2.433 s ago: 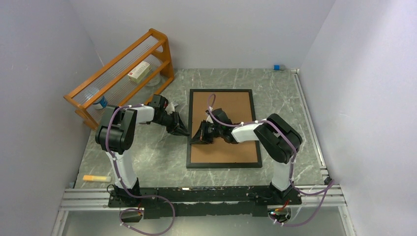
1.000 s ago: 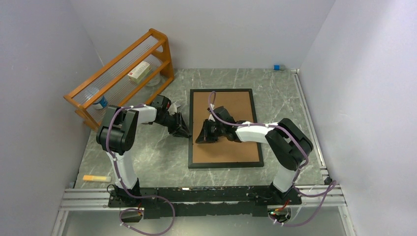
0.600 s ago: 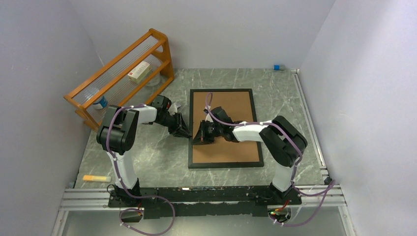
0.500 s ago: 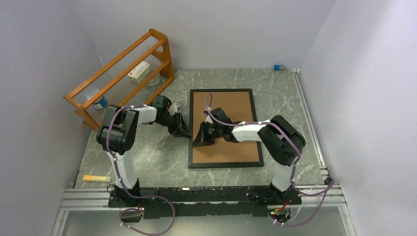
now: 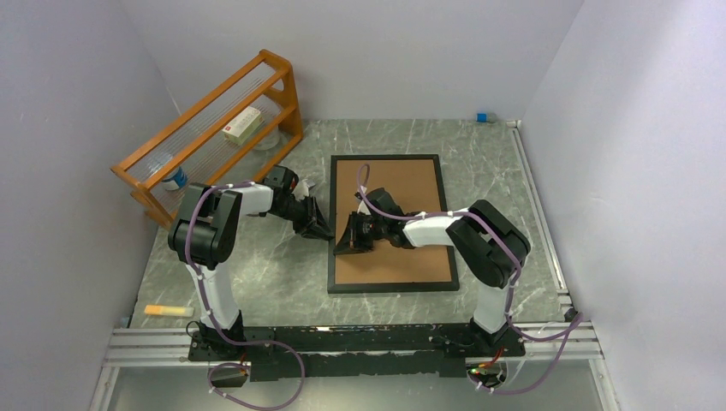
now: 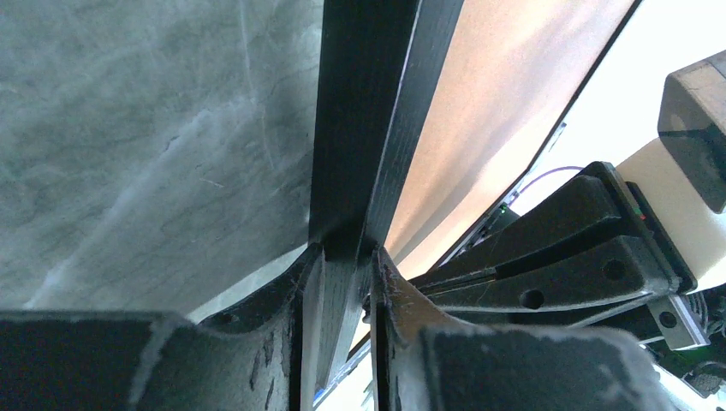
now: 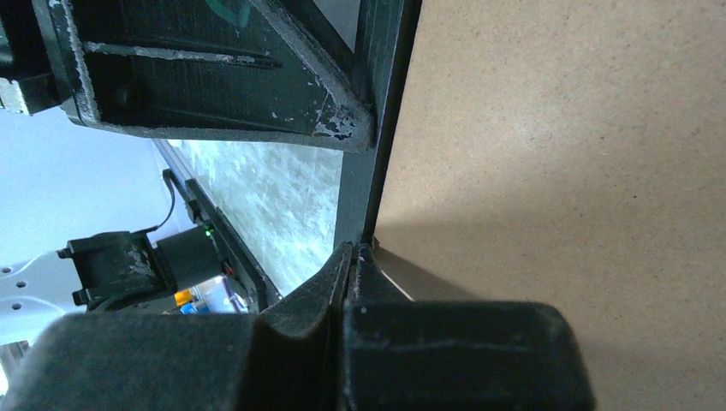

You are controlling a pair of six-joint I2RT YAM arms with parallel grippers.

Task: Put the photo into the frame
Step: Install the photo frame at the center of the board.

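Observation:
The frame lies on the table with its brown backing board facing up. The photo is hidden. My left gripper reaches in from the left and is shut on the frame's left bar. In the left wrist view the bar runs between the two fingers of that gripper. My right gripper lies low over the board, pointing left. In the right wrist view its jaws are pressed together where the black border meets the board. Nothing shows between them.
An orange wooden rack with a box and small items stands at the back left. An orange marker lies at the front left. A small blue object sits by the back wall. The arms' base rail runs along the near edge.
The right gripper's tips slid a little left, up against the frame's left border, and its jaws stayed shut. The right elbow drew in. The left gripper kept its hold.

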